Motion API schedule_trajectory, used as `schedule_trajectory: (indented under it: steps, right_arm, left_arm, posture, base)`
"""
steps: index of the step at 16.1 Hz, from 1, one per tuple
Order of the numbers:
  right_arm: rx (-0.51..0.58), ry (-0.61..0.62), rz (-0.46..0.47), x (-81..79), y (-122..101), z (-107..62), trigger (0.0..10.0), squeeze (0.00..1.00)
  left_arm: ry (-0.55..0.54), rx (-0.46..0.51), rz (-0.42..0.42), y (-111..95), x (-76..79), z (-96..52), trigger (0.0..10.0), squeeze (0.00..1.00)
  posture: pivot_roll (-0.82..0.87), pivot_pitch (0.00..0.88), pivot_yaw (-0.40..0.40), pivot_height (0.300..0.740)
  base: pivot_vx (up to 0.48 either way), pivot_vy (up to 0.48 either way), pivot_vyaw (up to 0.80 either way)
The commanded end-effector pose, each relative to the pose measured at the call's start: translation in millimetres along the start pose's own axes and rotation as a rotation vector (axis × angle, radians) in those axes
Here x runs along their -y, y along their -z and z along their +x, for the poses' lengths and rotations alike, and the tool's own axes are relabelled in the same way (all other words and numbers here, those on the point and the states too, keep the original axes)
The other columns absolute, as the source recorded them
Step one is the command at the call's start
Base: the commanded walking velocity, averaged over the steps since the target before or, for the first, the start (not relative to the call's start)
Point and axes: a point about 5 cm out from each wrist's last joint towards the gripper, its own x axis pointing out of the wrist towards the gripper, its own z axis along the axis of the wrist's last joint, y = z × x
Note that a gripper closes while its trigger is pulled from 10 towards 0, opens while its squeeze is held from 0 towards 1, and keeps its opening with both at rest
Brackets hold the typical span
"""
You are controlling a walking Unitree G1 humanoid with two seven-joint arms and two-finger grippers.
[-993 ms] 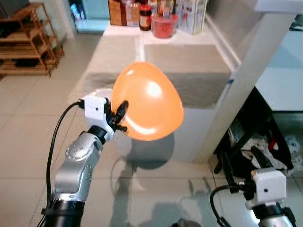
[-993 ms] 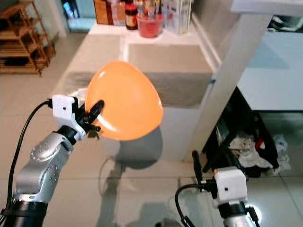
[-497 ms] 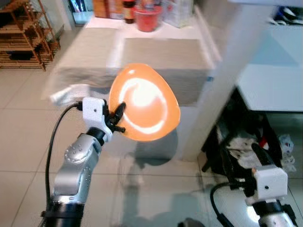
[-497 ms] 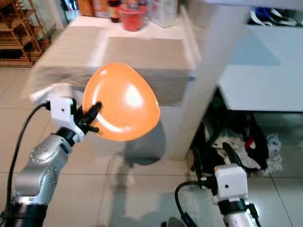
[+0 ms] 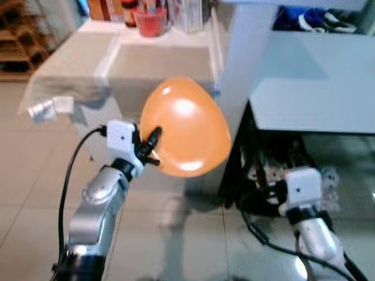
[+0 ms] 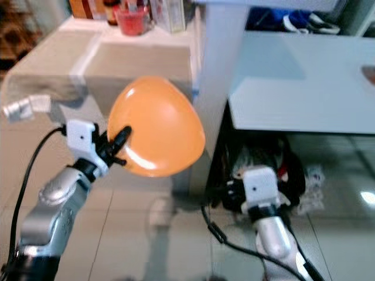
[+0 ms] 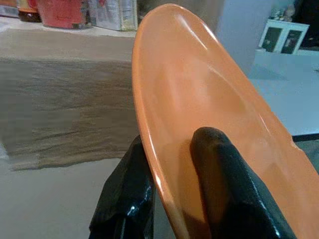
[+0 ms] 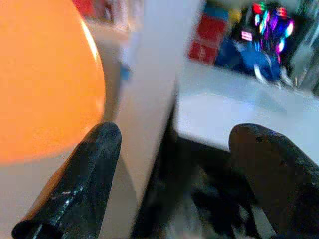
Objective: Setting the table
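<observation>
The view has swung right since a second ago, bringing the white table [image 6: 293, 88] into sight, likely the plate's destination. The left gripper [image 5: 149, 149] stays clamped on the rim of the empty orange plate [image 5: 186, 127], held tilted above the floor. The right gripper [image 8: 174, 174] hangs spread, idle. A red container [image 5: 150, 23] sits on the far counter [image 5: 158, 58]; its contents are blurred.

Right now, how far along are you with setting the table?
Early. Done: the orange plate is picked up, pinched at its rim by the left gripper. In hand: it is held tilted in the air, short of the white table. Left: setting it down there. The right gripper hangs open and idle.
</observation>
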Motion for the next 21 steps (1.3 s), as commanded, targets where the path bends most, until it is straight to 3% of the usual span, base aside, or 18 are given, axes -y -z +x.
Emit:
schedule_trajectory:
  steps: [1, 4, 13, 17, 21]
  right_arm:
    - [-0.015, 0.018, -0.013, 4.4, 2, -0.9, 10.0, 0.00]
    - [-0.010, 0.024, -0.015, 1.1, 3, 3.6, 10.0, 0.00]
    - [-0.010, 0.037, -0.020, -1.0, 4, 3.7, 10.0, 0.00]
    - [-0.023, 0.045, -0.021, -2.0, 5, 3.3, 10.0, 0.00]
    - [-0.007, 0.051, -0.012, -2.6, 3, 4.0, 10.0, 0.00]
  left_arm:
    - [0.050, 0.067, 0.020, -16, 8.4, 6.4, 0.0, 0.00]
    - [0.086, 0.037, 0.083, -16, 6.3, 17.5, 0.0, 0.00]
    - [0.127, 0.037, 0.104, -16, 9.5, 29.8, 0.0, 0.00]
    - [0.135, 0.035, 0.113, -15, 8.8, 33.2, 0.0, 0.00]
    - [0.135, 0.041, 0.113, -16, 7.5, 35.7, 0.0, 0.00]
  posture:
    - [-0.08, 0.019, 0.019, 0.727]
    - [-0.09, 0.009, 0.031, 0.727]
    - [-0.10, 0.005, 0.041, 0.727]
    - [-0.11, 0.009, 0.047, 0.727]
    - [-0.11, 0.012, 0.051, 0.727]
  base:
    - [0.000, -0.480, 0.00]
    - [0.000, 0.000, 0.00]
    - [0.000, -0.449, 0.00]
    - [0.245, -0.410, 0.00]
    - [0.257, -0.402, -0.70]
